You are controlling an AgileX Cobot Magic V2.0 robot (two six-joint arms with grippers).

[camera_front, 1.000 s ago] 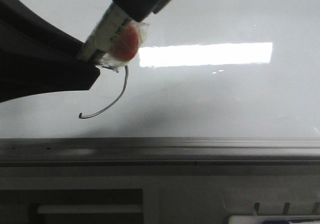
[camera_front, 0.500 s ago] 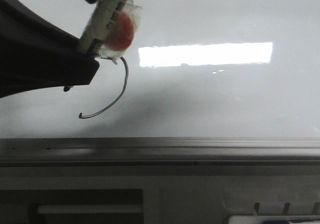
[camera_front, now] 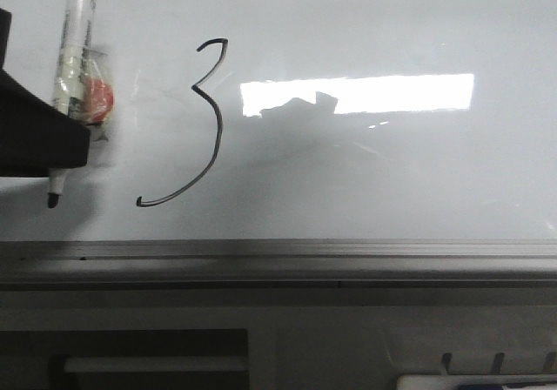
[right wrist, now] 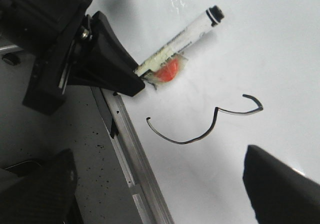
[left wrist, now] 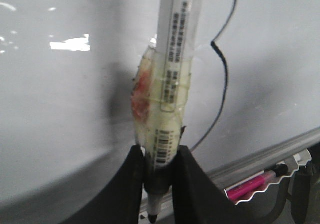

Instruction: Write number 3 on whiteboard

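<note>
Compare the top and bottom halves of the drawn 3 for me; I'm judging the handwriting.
On the number 3, the top half is small and angular with a sharp inward point; the bottom half is a long, smooth curve. The top starts with a short hook; the bottom ends in a flat tail with a tiny upturned hook. Both are one thin black line on the whiteboard.

A thin black hand-drawn number 3 (camera_front: 198, 122) is showing on the large glossy pale grey-white whiteboard (camera_front: 392, 172). To its left, the white-barrelled marker (left wrist: 172, 79) is carrying barcode labels whose print is blurring beyond reading.
</note>
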